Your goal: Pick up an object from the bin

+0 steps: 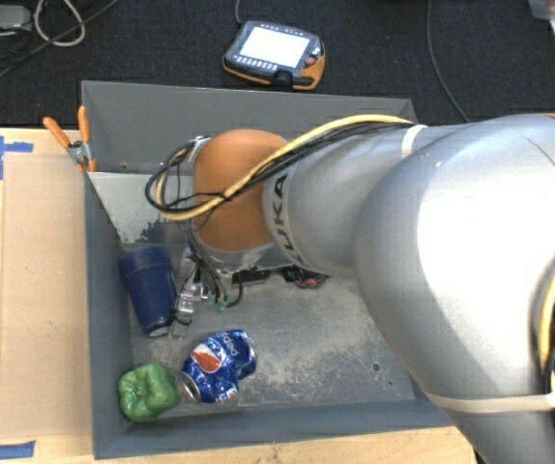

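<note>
Claw sits low in the bin, right beside the blue cup lying on its side along the left wall, which is likely its target. Open or closed? Can't tell. The crushed can and green pepper sit apart by the near-left corner, clear of the approach.

I saw my arm as a thick, rounded silver-grey tube with dark lettering. An orange dome cover capped its wrist, looped by black cables and one yellow cable.
</note>
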Motion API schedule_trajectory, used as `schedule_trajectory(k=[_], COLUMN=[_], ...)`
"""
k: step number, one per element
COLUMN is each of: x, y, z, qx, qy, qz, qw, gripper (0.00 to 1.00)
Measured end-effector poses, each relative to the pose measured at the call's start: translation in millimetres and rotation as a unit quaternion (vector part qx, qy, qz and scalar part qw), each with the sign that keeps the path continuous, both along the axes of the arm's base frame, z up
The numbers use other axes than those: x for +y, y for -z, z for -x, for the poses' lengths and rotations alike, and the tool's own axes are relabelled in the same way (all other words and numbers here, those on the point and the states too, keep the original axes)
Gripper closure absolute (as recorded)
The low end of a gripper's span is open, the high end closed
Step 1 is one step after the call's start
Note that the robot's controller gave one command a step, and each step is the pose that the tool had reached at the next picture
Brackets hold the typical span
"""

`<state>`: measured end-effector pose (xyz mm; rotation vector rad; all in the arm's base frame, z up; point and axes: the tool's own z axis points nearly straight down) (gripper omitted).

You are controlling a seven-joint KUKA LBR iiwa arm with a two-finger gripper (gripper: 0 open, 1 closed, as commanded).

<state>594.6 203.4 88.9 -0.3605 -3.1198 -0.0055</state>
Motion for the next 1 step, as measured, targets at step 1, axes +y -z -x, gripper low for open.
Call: schedule_trajectory(k=[1], x=[-15.2], y=[3.6], z=[17.2], qx=[0.0018], qy=[0.025], qz=[0.000], qw=[0.9997], gripper=[0.00])
